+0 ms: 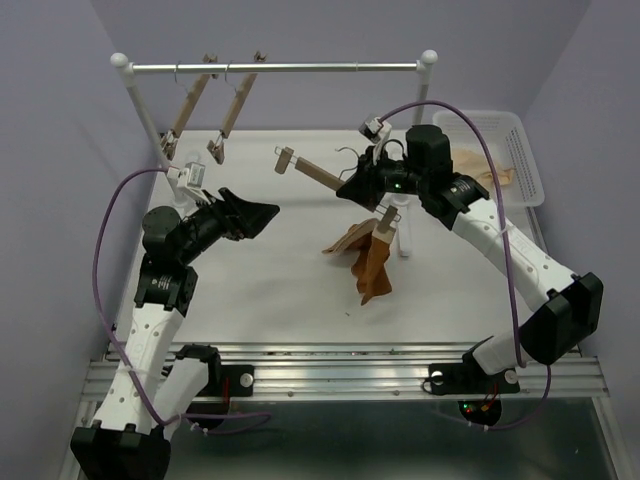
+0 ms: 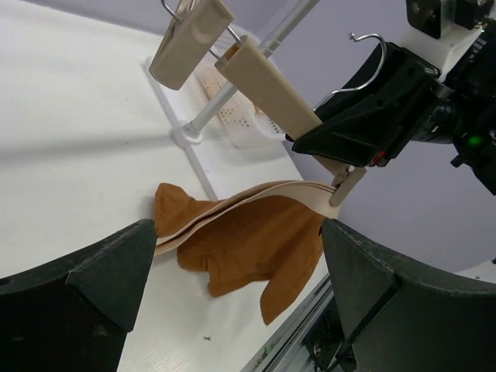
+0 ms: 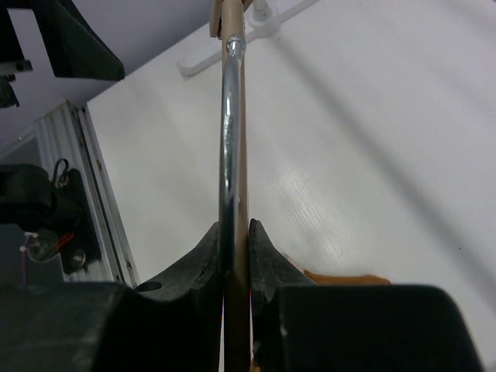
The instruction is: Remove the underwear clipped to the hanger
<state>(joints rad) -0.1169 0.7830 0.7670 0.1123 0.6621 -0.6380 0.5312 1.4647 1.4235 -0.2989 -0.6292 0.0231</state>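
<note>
My right gripper [image 1: 358, 186] is shut on the middle of the wooden hanger [image 1: 322, 175] and holds it tilted above the table. In the right wrist view the fingers pinch its bar [image 3: 241, 155] and wire hook. The rust-brown underwear [image 1: 372, 265] hangs from the hanger's lower clip [image 1: 385, 226], and its bottom rests on the table. The upper clip [image 1: 285, 160] is bare. My left gripper [image 1: 262, 215] is open and empty, left of the hanger. Its wrist view shows the underwear [image 2: 248, 248] between the wide-apart fingers [image 2: 77, 287], at a distance, below the hanger [image 2: 271, 89].
A metal rail [image 1: 300, 68] at the back carries two more wooden hangers [image 1: 190, 105]. One of the rail's white support posts [image 1: 405, 235] stands just right of the underwear. A white basket [image 1: 530, 170] with pale cloth sits at the back right.
</note>
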